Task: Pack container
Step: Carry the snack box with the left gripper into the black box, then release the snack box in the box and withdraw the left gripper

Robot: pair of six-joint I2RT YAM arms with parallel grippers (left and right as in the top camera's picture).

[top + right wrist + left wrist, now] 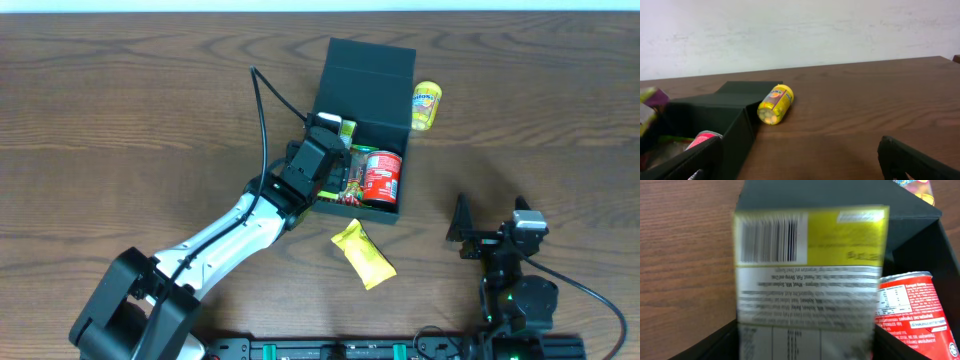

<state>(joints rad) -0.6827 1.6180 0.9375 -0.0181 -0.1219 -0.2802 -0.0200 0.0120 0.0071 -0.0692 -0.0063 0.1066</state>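
Note:
The container, a dark teal-black box, stands open at table centre with its flap lid folded back. A red can lies inside it. My left gripper is opening around a green-yellow carton over the box's left part. In the left wrist view the carton fills the frame, with the can to its right. My right gripper is open and empty, to the right of the box. In the right wrist view it faces bare table, with the container off to the left.
A yellow bottle lies on its side just outside the box's right wall, and also shows in the right wrist view. A yellow snack packet lies on the table in front of the box. A black cable runs along the left arm.

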